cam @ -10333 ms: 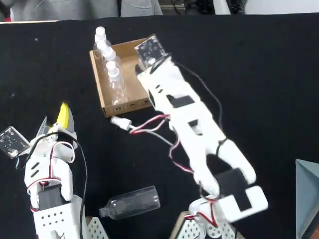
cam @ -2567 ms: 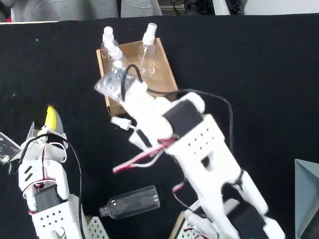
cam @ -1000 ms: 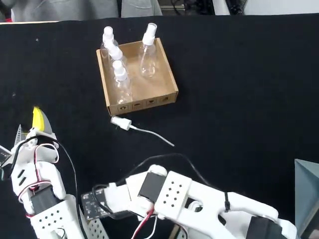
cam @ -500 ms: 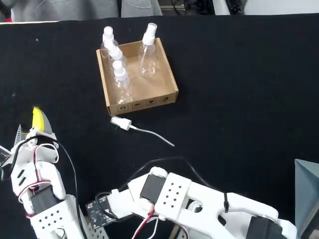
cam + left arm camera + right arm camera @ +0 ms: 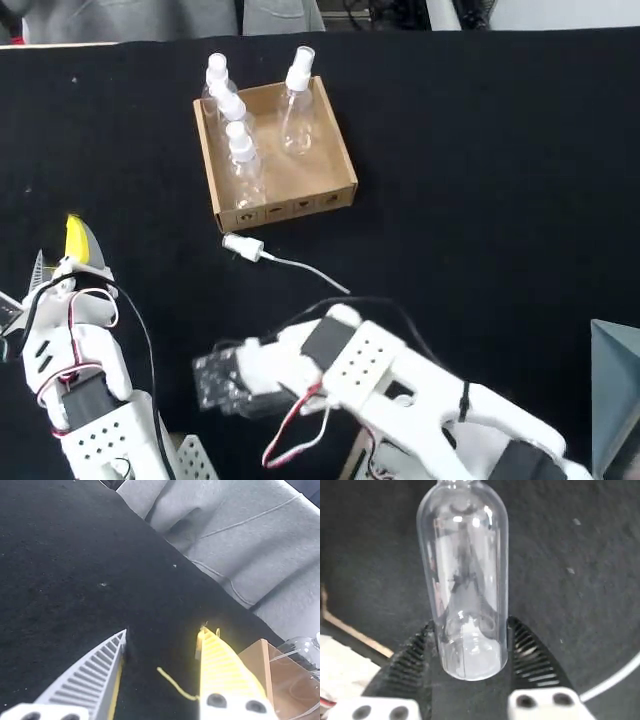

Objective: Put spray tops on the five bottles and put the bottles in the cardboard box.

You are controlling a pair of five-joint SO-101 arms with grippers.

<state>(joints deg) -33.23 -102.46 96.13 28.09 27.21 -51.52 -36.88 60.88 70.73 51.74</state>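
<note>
In the high view, the left gripper [image 5: 57, 240] sits lower left, fingers apart; the right gripper [image 5: 470, 632], bottom centre, clamps a bottle [image 5: 465, 555].

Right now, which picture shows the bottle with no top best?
The right wrist view: the topless bottle fills the middle, clear and close, held by the right gripper. In the high view it is just a blur under that arm. The left wrist view faces a corner of the cardboard box instead.
</note>
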